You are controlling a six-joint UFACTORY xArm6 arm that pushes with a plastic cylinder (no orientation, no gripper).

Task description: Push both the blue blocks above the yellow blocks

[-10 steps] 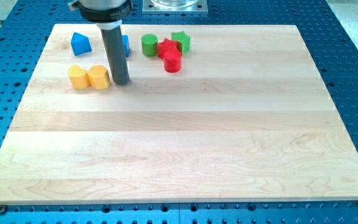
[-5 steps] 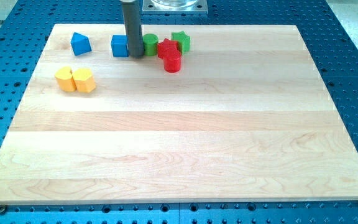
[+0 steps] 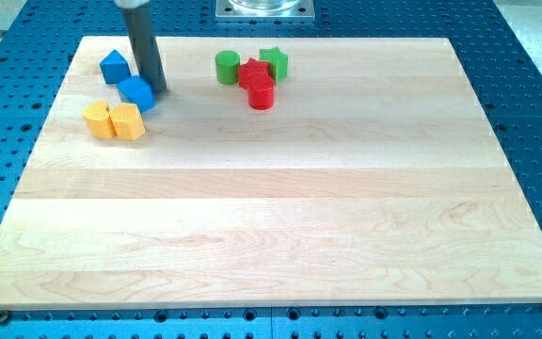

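Two blue blocks lie near the view's top left: a house-shaped one (image 3: 113,67) and a cube (image 3: 136,92) just below and right of it. Two yellow blocks sit side by side under them, a rounded one (image 3: 99,121) and a hexagonal one (image 3: 128,121). The blue cube nearly touches the hexagonal yellow block from above. My tip (image 3: 155,88) stands right against the blue cube's right side, above and to the right of the yellow pair.
A cluster sits at the top middle: a green cylinder (image 3: 227,67), a red star (image 3: 253,71), a green star (image 3: 273,63) and a red cylinder (image 3: 262,93). The wooden board (image 3: 271,207) lies on a blue perforated table.
My tip has swept left from beside the green cylinder. It pushed the blue cube left and down to the yellow blocks. The house-shaped blue block shifted slightly left.
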